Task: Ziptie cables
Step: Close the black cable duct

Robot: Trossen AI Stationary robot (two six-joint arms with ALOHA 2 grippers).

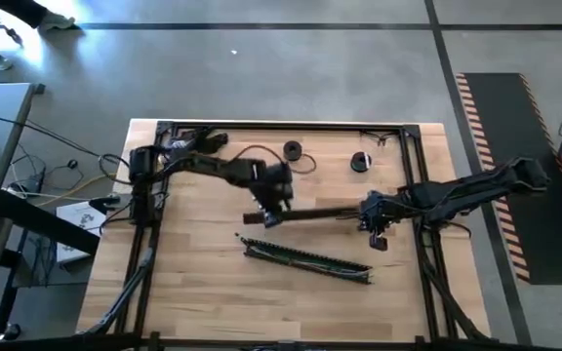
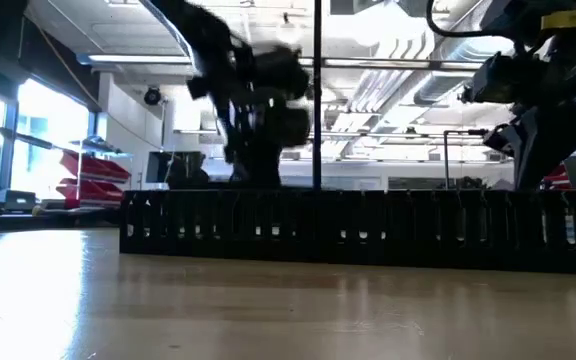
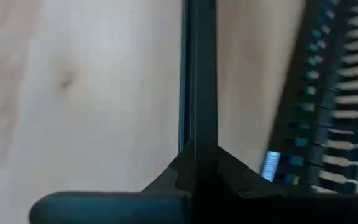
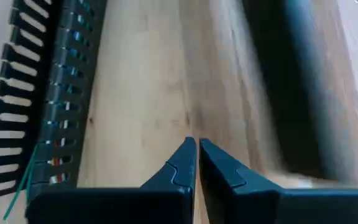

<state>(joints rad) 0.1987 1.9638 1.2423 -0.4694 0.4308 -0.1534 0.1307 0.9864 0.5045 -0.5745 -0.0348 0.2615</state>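
Judging progress: early — no tie visible around the cables (image 4: 53, 163) anywhere, and we see no ziptie we can ID w/ confidence.

The cables lie inside the black slotted channel (image 1: 306, 259), showing as small pale and coloured bits between its slots; one thin green strand (image 4: 22, 185) pokes out at the channel's end nearest our right gripper (image 1: 377, 237). In the high view the channel sits on the table (image 1: 193, 292) just on the near side of both grippers, apart from each.

Our left gripper (image 3: 197, 155) is closed on a long dark bar (image 1: 312, 213) — the left wrist view shows the bar running straight out from between the fingers, pinched at one end. The bar stretches across toward the right gripper, its far end close beside that gripper. What the bar is (channel cover?) we can't tell.

The right gripper has its fingers nearly together w/ nothing between them, over bare wood; the bar passes as a dark blur to one side, the channel to the other.

Left to do, in our judgement: pretty much everything — gather the wires, get a tie round them, cinch it.
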